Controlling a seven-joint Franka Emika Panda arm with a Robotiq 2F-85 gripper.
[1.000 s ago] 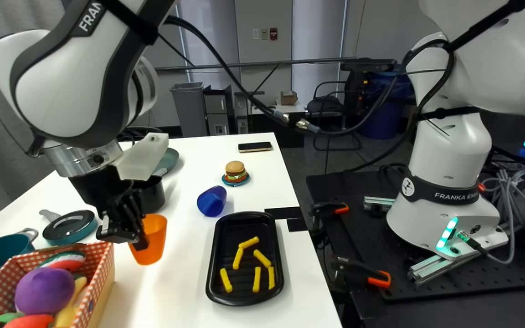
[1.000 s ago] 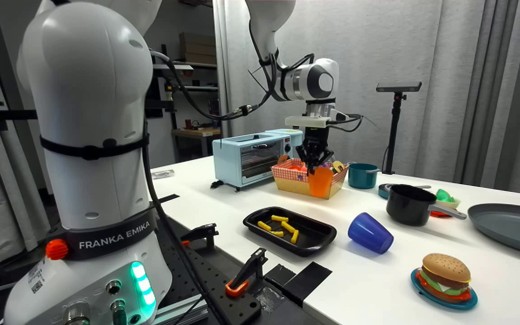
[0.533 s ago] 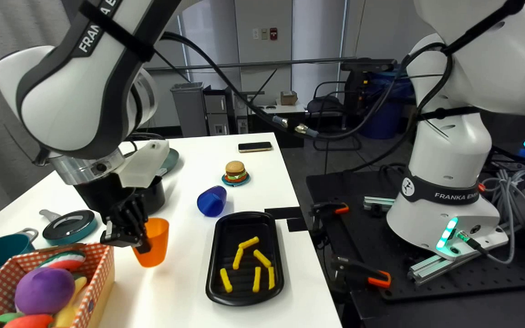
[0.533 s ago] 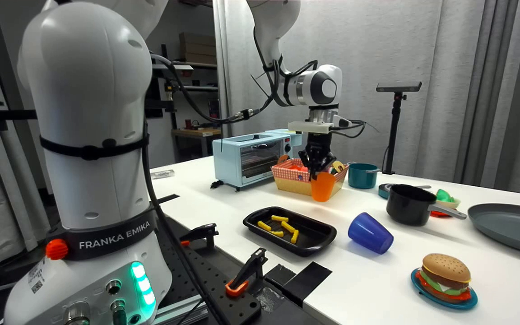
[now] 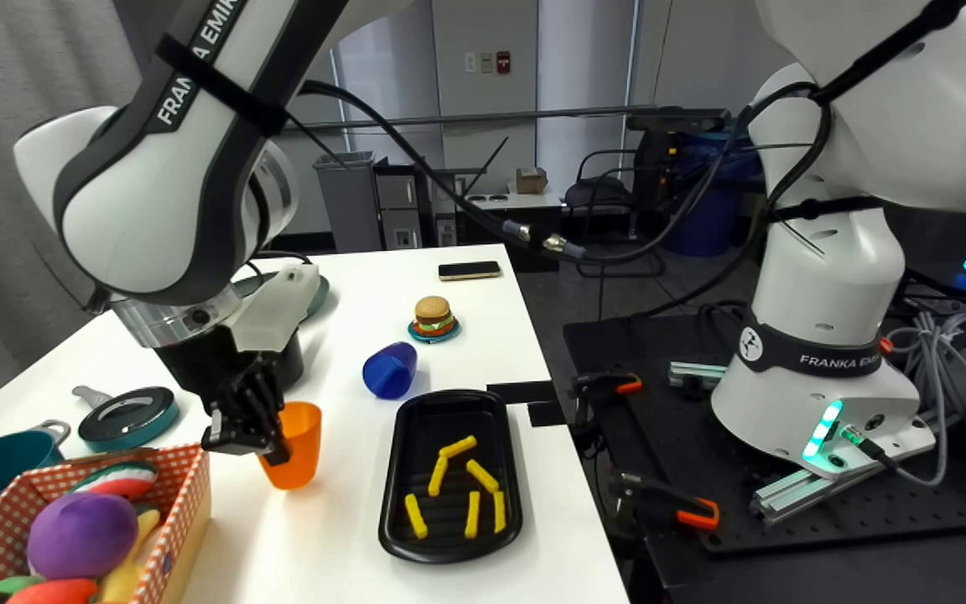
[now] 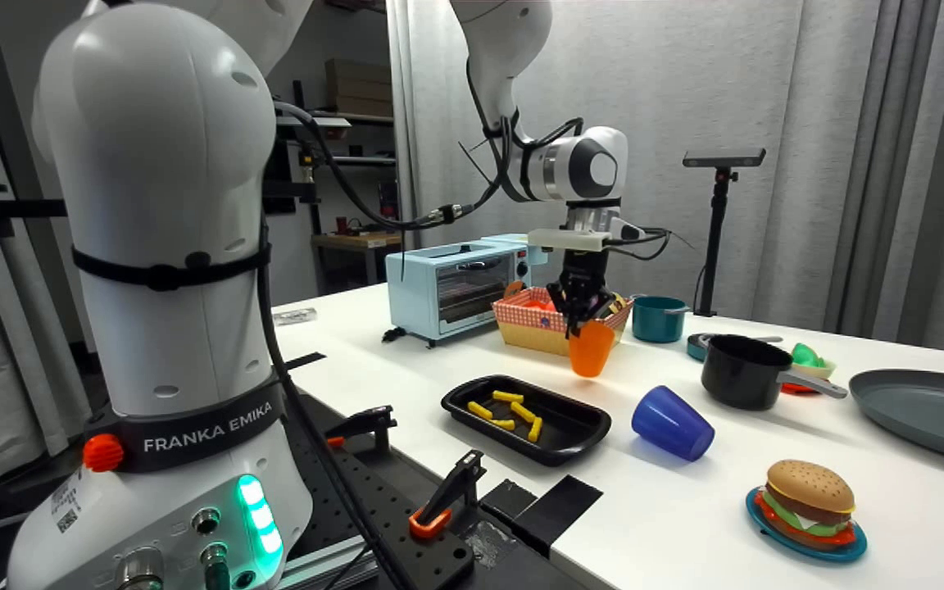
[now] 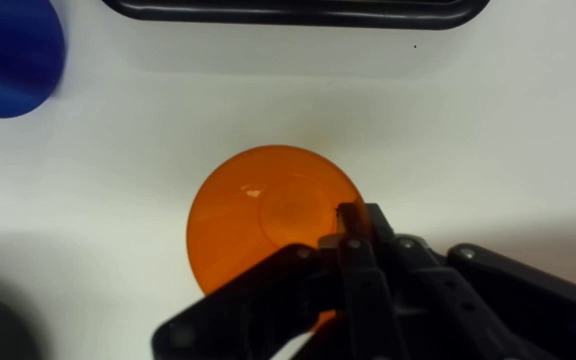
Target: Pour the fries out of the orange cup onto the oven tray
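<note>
At the claw: clamped on the wall of the orange cup, which leans slightly, mouth up, apart from the oven tray.
Pour: looks finished, fries lying in the oven tray; setting the orange cup down probably remains.
Orange cup: smooth, translucent, tapered plastic, bare inside where it shows.
Oven tray: black, round-cornered, ribbed base.
Fries: short yellow sticks, scattered.
Farther along the bench: smooth blue cup on its side.

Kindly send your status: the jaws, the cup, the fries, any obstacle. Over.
Jaws shut on wall of orange cup. Six fries on oven tray, none seen inside cup. Blue cup on its side near tray, probably not in the way.
</note>
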